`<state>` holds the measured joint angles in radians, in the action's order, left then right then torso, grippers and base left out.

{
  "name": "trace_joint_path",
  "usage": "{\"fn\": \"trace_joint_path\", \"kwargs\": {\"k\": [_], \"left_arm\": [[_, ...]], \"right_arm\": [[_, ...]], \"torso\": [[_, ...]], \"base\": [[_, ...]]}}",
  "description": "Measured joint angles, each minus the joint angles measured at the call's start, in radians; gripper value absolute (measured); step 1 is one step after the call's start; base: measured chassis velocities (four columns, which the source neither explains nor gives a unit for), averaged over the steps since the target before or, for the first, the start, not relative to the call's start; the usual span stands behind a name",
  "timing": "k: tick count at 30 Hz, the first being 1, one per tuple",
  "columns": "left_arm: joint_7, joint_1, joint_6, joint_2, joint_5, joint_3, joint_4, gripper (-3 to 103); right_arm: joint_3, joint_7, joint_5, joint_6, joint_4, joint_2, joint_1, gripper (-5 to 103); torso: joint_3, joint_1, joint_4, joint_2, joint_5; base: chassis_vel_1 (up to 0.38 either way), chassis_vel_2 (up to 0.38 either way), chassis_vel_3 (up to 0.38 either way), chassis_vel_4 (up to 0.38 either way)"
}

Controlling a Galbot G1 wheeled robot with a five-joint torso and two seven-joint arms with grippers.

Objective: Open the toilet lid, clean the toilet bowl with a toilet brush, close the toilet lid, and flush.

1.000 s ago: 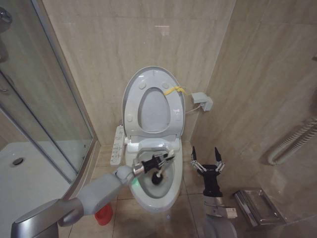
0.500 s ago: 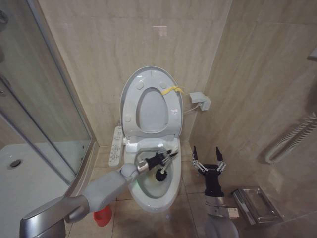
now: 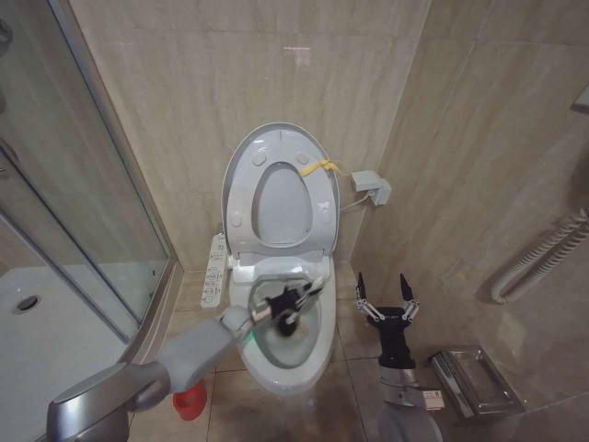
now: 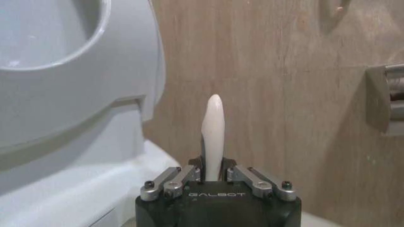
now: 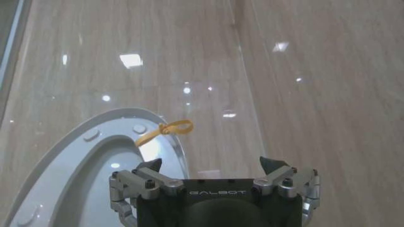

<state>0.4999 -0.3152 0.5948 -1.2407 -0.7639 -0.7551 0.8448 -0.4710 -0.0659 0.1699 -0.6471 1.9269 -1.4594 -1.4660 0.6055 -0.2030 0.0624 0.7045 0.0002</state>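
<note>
The toilet lid [image 3: 276, 145] stands raised against the wall, a yellow strap [image 3: 323, 167] at its rim, with the seat ring [image 3: 241, 207] up against it. Below lies the white toilet bowl [image 3: 317, 354]. My left gripper [image 3: 293, 299] is over the bowl, shut on the toilet brush's white handle [image 4: 213, 127]; the dark bristle head [image 3: 293, 325] is down inside the bowl. The left wrist view shows the gripper [image 4: 213, 172] clamping the handle beside the raised seat ring [image 4: 75, 71]. My right gripper [image 3: 385, 296] waits open to the right of the bowl, fingers pointing up; from its wrist [image 5: 211, 166] the lid [image 5: 94, 137] and strap [image 5: 165, 131] appear.
A red holder cup [image 3: 191, 401] stands on the floor left of the bowl. The glass shower door [image 3: 83, 203] and white shower tray [image 3: 37, 341] are at the left. A metal rack [image 3: 474, 382] is fixed to the wall at the right, a grey hose [image 3: 543, 258] above it.
My left gripper has shifted the brush slightly to the left inside the bowl. The right arm has stayed where it was.
</note>
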Motion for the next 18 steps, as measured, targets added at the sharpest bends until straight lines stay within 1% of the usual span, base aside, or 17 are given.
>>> {"fn": "trace_joint_path", "kwargs": {"k": [3,4,5,6,7,9,10,12,15,16,17,18], "left_arm": [[-0.009,0.007,-0.005,-0.013,-0.007,0.016,0.057,18],[-0.013,0.018,-0.005,-0.025,-0.012,0.026,0.087,18],[-0.013,0.018,-0.005,-0.025,-0.012,0.026,0.087,18],[-0.013,0.027,-0.004,-0.033,-0.014,0.034,0.102,18],[-0.012,0.028,-0.002,-0.03,-0.011,0.027,0.09,18],[-0.01,0.025,0.002,-0.023,-0.007,0.014,0.072,18],[-0.006,0.02,0.007,-0.01,0.002,-0.003,0.043,18],[-0.001,0.012,0.013,0.007,0.011,-0.017,0.004,18],[-0.01,0.012,0.006,-0.001,-0.007,-0.011,0.03,18],[-0.019,0.018,-0.003,-0.02,-0.023,-0.005,0.082,18],[-0.019,0.018,-0.003,-0.02,-0.023,-0.005,0.082,18],[-0.023,0.025,-0.006,-0.031,-0.029,-0.005,0.115,18]], "right_arm": [[-0.002,0.001,0.0,0.0,0.003,-0.003,-0.001,100],[-0.003,0.001,-0.001,0.0,0.005,-0.005,-0.001,100],[-0.003,0.001,-0.001,0.0,0.005,-0.005,-0.001,100],[-0.004,0.001,-0.001,0.0,0.008,-0.007,-0.003,100],[-0.005,0.001,-0.001,0.0,0.011,-0.008,-0.006,100],[-0.005,0.001,-0.001,0.0,0.012,-0.008,-0.007,100],[-0.005,0.001,-0.001,0.0,0.014,-0.007,-0.009,100],[-0.005,0.002,-0.001,0.0,0.018,-0.005,-0.014,100],[-0.007,0.002,-0.001,-0.001,0.018,-0.004,-0.014,100],[-0.012,0.002,-0.001,-0.001,0.018,-0.005,-0.014,100],[-0.012,0.002,-0.001,-0.001,0.018,-0.005,-0.014,100],[-0.015,0.002,-0.001,-0.001,0.018,-0.006,-0.014,100]], "torso": [[0.0,0.0,0.0,0.0,0.0],[0.0,0.0,0.002,0.0,-0.0004],[0.0,0.0,0.002,0.0,-0.0004],[0.0,0.0,0.0031,0.0,-0.0007],[0.0,0.0,0.0033,0.0,-0.0001],[0.0,0.0,0.0032,0.0,-0.0002],[0.0,0.0,0.0027,0.0,-0.0005],[0.0,0.0,-0.0001,0.0,0.0003],[0.0,0.0,-0.0004,0.0,0.0],[0.0,0.0,0.0006,0.0,-0.0002],[0.0,0.0,0.0006,0.0,-0.0002],[0.0,0.0,0.0028,0.0,-0.0009]], "base": [[0.0,0.0,0.0,0.0],[0.0,0.0,0.0,0.0],[0.0,0.0,0.0,0.0],[0.0,0.0,0.0,0.0],[-0.051,-0.035,-0.029,-0.027],[-0.051,-0.035,-0.028,-0.027],[-0.047,-0.056,-0.028,0.014],[0.0,0.0,0.0,0.0],[0.059,0.06,0.019,0.027],[0.0,0.0,0.0,0.0],[0.0,0.0,0.0,0.0],[0.0,0.0,0.0,0.0]]}}
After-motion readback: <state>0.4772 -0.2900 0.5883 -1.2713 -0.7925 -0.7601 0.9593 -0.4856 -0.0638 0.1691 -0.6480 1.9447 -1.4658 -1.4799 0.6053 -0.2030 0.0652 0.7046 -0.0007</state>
